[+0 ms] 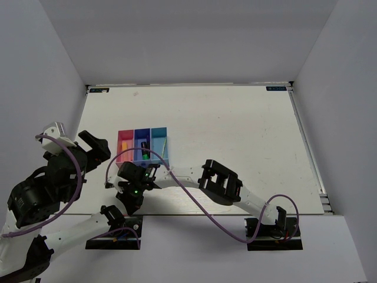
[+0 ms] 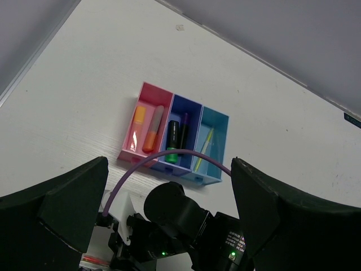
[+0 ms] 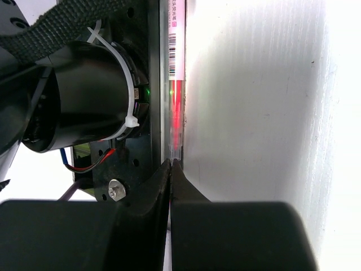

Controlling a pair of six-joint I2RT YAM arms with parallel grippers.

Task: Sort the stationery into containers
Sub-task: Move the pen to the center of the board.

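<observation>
Three joined bins stand on the table: pink-red (image 2: 131, 149), dark blue (image 2: 192, 104) and light blue (image 2: 221, 141); they also show in the top view (image 1: 142, 144). The pink-red bin holds a short orange-yellow marker (image 2: 139, 117) and an orange-pink marker (image 2: 152, 130). The dark blue bin holds a green marker with a black cap (image 2: 172, 141) and a purple one (image 2: 184, 127). The light blue bin holds a thin yellow pen (image 2: 206, 141). My left gripper (image 1: 97, 150) is open and empty, raised left of the bins. My right gripper (image 3: 171, 164) is shut, with nothing visible between the jaws, at the near table edge.
The right arm (image 1: 221, 183) stretches across the near part of the table, its wrist (image 2: 180, 217) just in front of the bins. A purple cable (image 2: 169, 155) arcs over it. The left arm's base (image 3: 84, 96) and the table's edge rail (image 3: 175, 73) are close to the right fingertips.
</observation>
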